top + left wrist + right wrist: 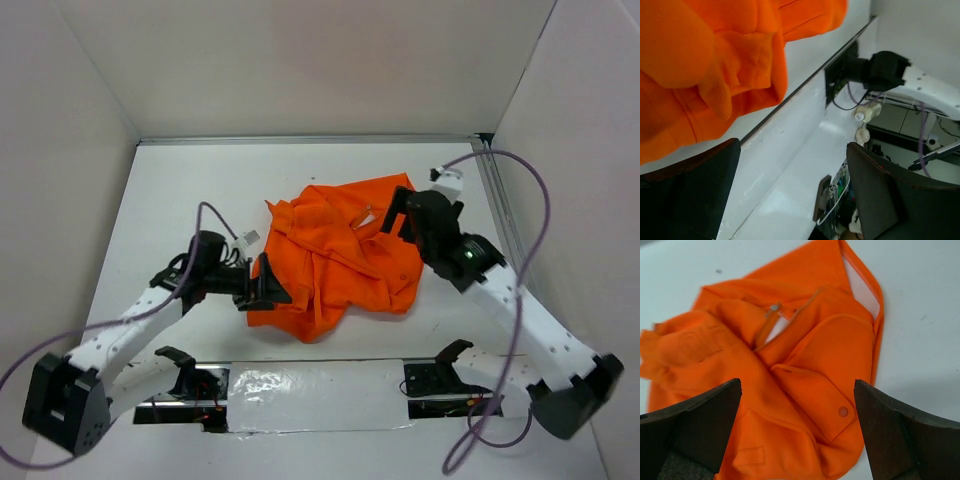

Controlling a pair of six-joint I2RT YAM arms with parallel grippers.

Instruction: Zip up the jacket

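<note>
The jacket (340,255) lies crumpled in a bright orange heap mid-table. My left gripper (268,287) sits at the heap's lower left edge, open and empty. In the left wrist view, orange folds with a ribbed cuff (715,90) fill the upper left, and the shiny plate at the table's near edge shows between the wide-apart fingers of the gripper (795,195). My right gripper (395,212) hovers open over the heap's upper right. Its wrist view shows a flap pocket (825,390) with a snap between the spread fingers of the gripper (797,430). A silver zipper pull (774,306) lies farther off, beside the pale lining (860,290).
White walls enclose the table on three sides, with a metal rail (300,138) along the back and right edges. A shiny taped plate (310,395) lies at the near edge between the arm bases. Purple cables (540,200) loop off both arms.
</note>
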